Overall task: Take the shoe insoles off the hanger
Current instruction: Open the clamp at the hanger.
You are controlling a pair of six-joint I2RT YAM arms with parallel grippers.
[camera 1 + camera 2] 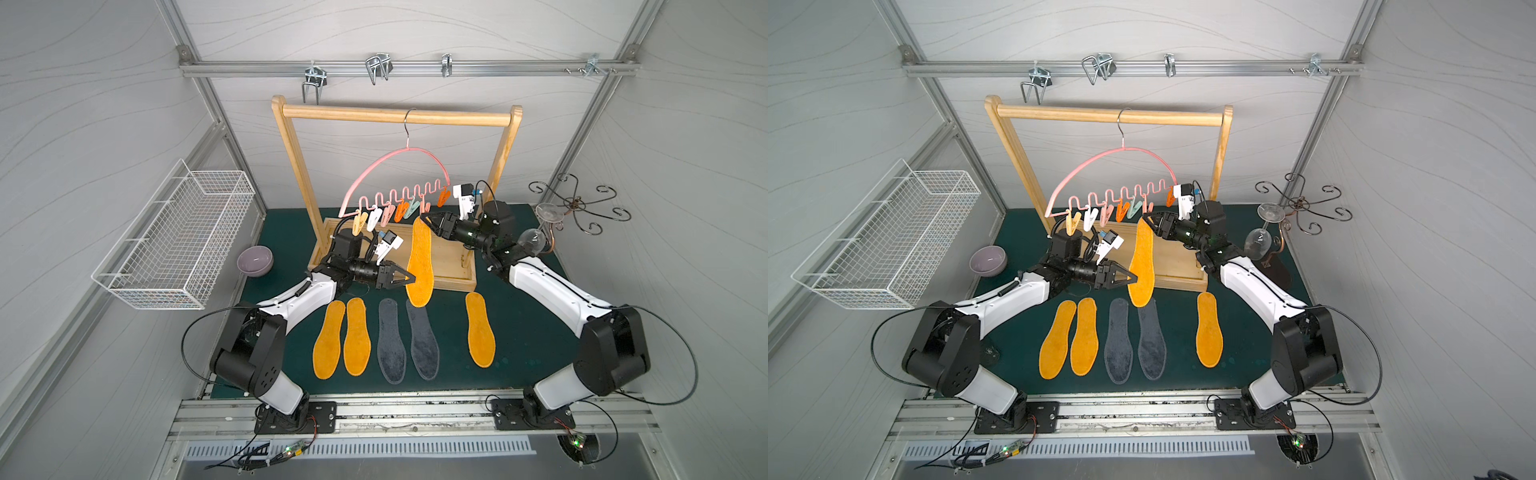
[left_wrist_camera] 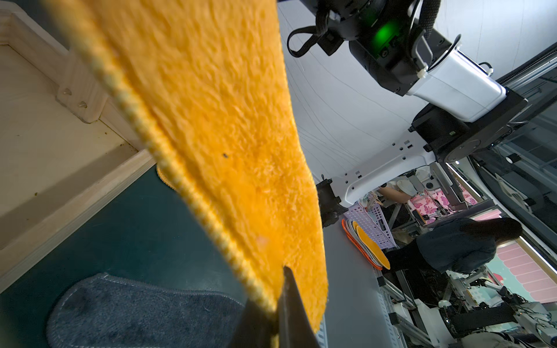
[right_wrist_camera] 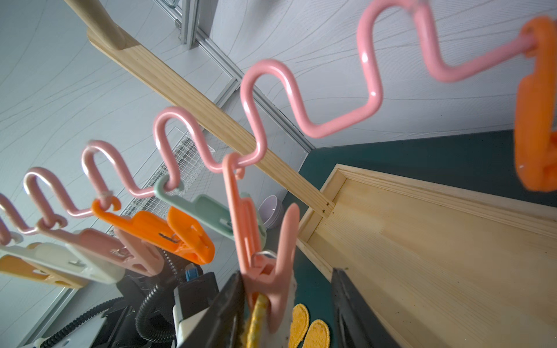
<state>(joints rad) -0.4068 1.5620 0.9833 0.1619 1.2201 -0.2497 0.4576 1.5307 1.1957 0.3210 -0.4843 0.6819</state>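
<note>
Last one on the line: an orange insole (image 1: 419,266) hangs from a pink clip (image 3: 244,217) on the hanger (image 3: 319,132), which is hooked over the wooden rack (image 1: 395,114). Five insoles (image 1: 359,336) lie flat in a row on the green surface (image 1: 532,332) below.

My left hand (image 1: 411,279) is clamped on the hanging insole's lower edge, with the stitched rim pinched between its tips in the left wrist view. My right hand (image 3: 287,274) is up at the clip, its tips standing apart on either side of the clip's two wings. One tip lies against a wing; the other is clear of it, with a gap showing.

The step in hand, as I read it, is squeezing that clip open so the insole comes free. To do it well I would centre the right hand so both tips bear squarely on the wings, then close evenly. An off-centre squeeze would likely twist the clip round on the wavy bar rather than open it.

The left hand should give only a light downward pull until the clip's mouth gapes. A hard tug could swing the hanger on its hook or drag the clip out from between the tips. Once free, the insole can go down beside the lone orange one on the right arm's side.
</note>
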